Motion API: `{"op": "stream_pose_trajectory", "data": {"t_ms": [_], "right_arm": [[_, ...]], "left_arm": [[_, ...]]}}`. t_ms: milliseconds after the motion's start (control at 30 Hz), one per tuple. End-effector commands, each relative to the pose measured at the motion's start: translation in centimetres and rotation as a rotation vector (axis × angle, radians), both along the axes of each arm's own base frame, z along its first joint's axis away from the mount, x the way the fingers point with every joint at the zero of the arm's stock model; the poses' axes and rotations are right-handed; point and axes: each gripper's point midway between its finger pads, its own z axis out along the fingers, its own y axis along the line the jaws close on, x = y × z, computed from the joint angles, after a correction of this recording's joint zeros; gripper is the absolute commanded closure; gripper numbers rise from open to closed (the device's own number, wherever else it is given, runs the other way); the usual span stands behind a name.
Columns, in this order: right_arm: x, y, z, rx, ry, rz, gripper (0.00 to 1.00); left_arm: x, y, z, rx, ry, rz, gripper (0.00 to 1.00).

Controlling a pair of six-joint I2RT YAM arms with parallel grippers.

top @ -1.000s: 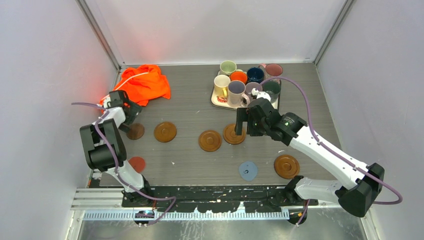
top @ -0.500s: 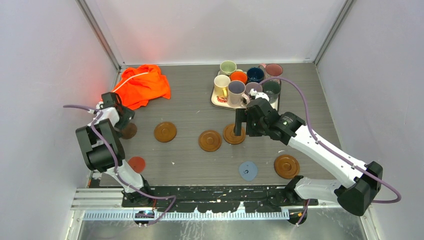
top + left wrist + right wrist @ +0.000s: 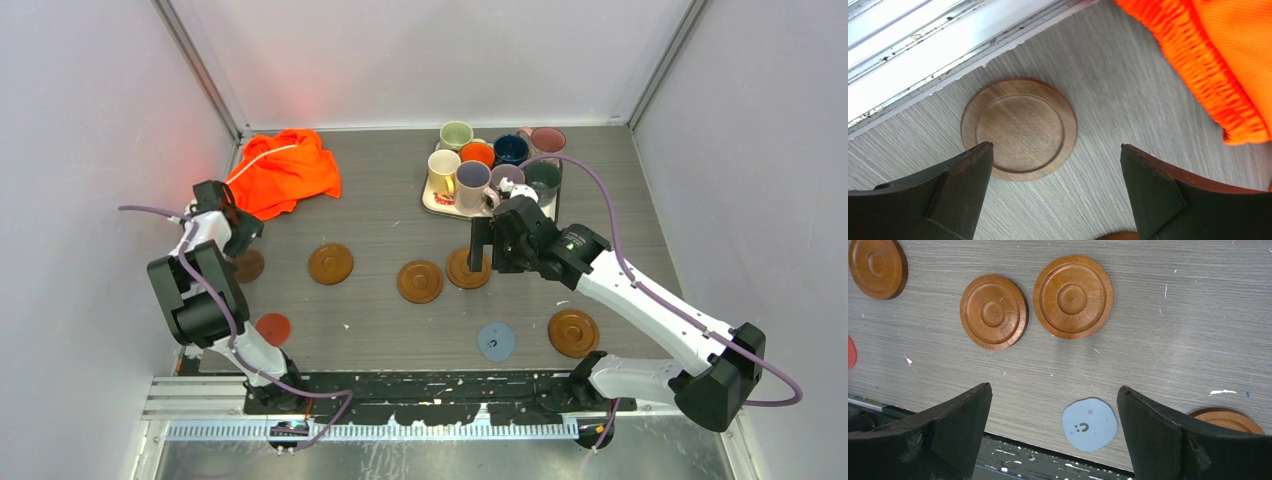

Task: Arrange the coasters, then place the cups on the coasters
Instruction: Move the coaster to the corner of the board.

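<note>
- Grey wood-grain table (image 3: 380,215) inside plain white walls, seen from above, arm bases at the near edge
- Far left: left gripper (image 3: 1055,147), fingers spread wide and holding nothing, low over the table; over the last second this arm has swung back toward the left wall
- Beneath it: dark brown coaster (image 3: 1019,128), flat on the table just beside the metal rail (image 3: 923,45), touching the left finger; it lies further left than a second ago, so it appears to have been shifted outward, probably to start one end of a row
- Near the left arm's base: red coaster (image 3: 272,327), well apart from the other discs and not yet lined up
- Far left corner: orange cloth (image 3: 288,168), crumpled, near the dark brown coaster
- Centre: wooden coasters (image 3: 420,281), three in a loose line, the right-hand two just beside each other
- Above the rightmost of these: right gripper (image 3: 1054,386), fingers spread and empty; no visible change in the last second
- Near edge, right of centre: blue coaster (image 3: 496,341), lying alone
- Far right corner: cups (image 3: 473,180), all clustered on the tray (image 3: 436,207), none on a coaster
- Right foreground: last wooden coaster (image 3: 573,332), off the line
- Reading: the coaster-arranging step is under way with several discs still out of line; moving the cups has not begun
</note>
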Motion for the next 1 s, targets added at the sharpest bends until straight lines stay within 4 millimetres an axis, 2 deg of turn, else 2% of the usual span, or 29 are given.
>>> {"op": "stream_pose_trajectory", "data": {"t_ms": [0,67,167,400,500,733,967], "right_arm": [[0.7,0.5,1.9,0.026,-0.053,0.010,0.00],[0.9,0.3,2.1,0.017,-0.062,0.001,0.00],[1.0,0.0,2.1,0.004,-0.071,-0.012,0.00],[1.1,-0.6,2.1,-0.009,-0.077,-0.044,0.00],[1.0,-0.9,1.8,-0.017,-0.073,-0.054,0.00],[0.9,-1.3,1.7,-0.028,-0.070,-0.065,0.00],[0.7,-1.6,1.6,-0.039,-0.067,-0.066,0.00]], "left_arm": [[2.4,-1.4,4.8,0.036,-0.111,-0.097,0.00],[3.0,-3.1,5.6,0.034,-0.131,-0.145,0.00],[3.9,-7.4,5.9,0.019,-0.152,-0.248,0.00],[4.8,-17.0,4.6,-0.035,-0.165,-0.450,0.00],[4.9,-20.1,4.1,-0.055,-0.168,-0.514,0.00],[4.6,-23.8,2.1,-0.097,-0.153,-0.561,0.00],[3.5,-24.3,0.1,-0.108,-0.117,-0.560,0.00]]}}
